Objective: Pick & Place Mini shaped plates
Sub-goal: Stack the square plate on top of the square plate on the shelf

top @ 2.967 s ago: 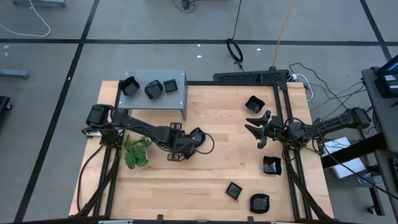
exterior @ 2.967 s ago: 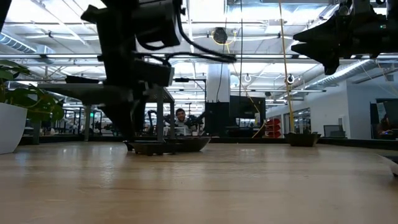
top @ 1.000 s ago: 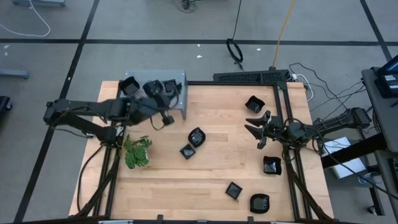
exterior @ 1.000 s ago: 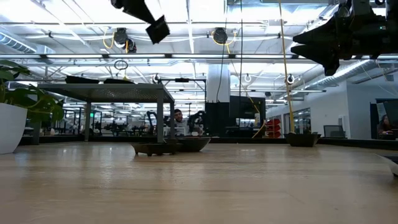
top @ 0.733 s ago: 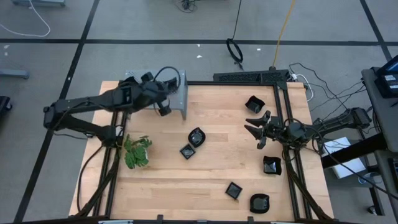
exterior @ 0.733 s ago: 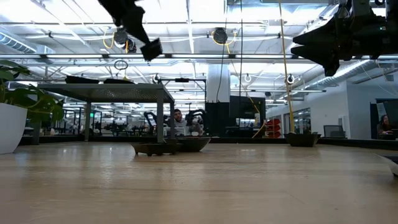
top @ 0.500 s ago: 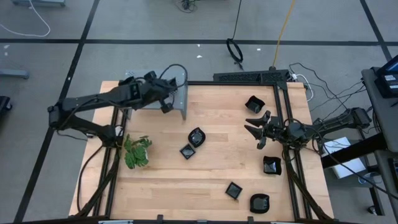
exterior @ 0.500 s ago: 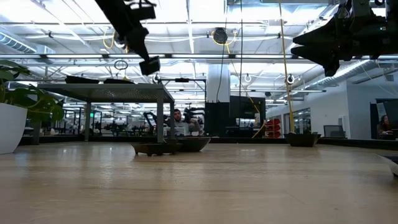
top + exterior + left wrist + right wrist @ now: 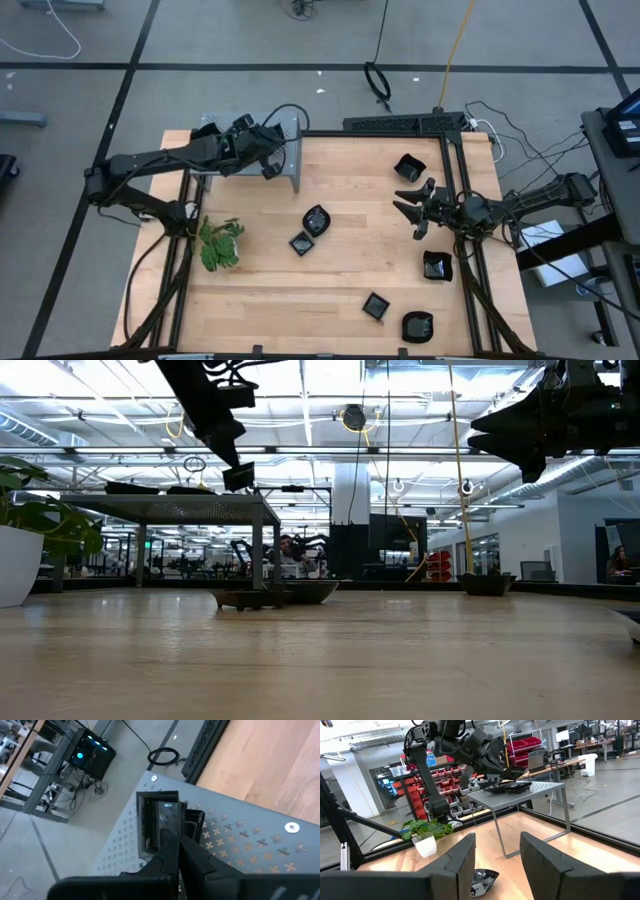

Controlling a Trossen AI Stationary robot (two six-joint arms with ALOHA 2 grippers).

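My left gripper (image 9: 260,160) hangs over the right part of the grey perforated shelf (image 9: 291,150) at the table's far left, shut on a small square black plate (image 9: 157,822). In the low view this plate (image 9: 238,476) hangs just above the shelf top (image 9: 170,498). Another plate (image 9: 205,131) rests on the shelf's left end; the arm hides the rest of the shelf. Several plates lie flat on the table, among them two mid-table (image 9: 316,220) (image 9: 301,243). My right gripper (image 9: 413,206) waits open above the table's right side. My left gripper pinches the square plate's near rim (image 9: 169,836) between its two fingers (image 9: 192,857). The fingers slant down toward the shelf. The plate sticks out beyond the fingertips, tilted and lifted clear of the shelf.
A potted green plant (image 9: 220,245) stands at the table's left, near the shelf's legs. More plates lie at the right: far (image 9: 407,167), mid (image 9: 437,266) and near the front edge (image 9: 375,306) (image 9: 417,326). Bare wood lies between the mid-table plates and the shelf.
My left gripper, now shut on the square plate, has swung toward the table's far edge over the shelf and has risen, so the plate now hangs just above the shelf top. The right arm has kept still.
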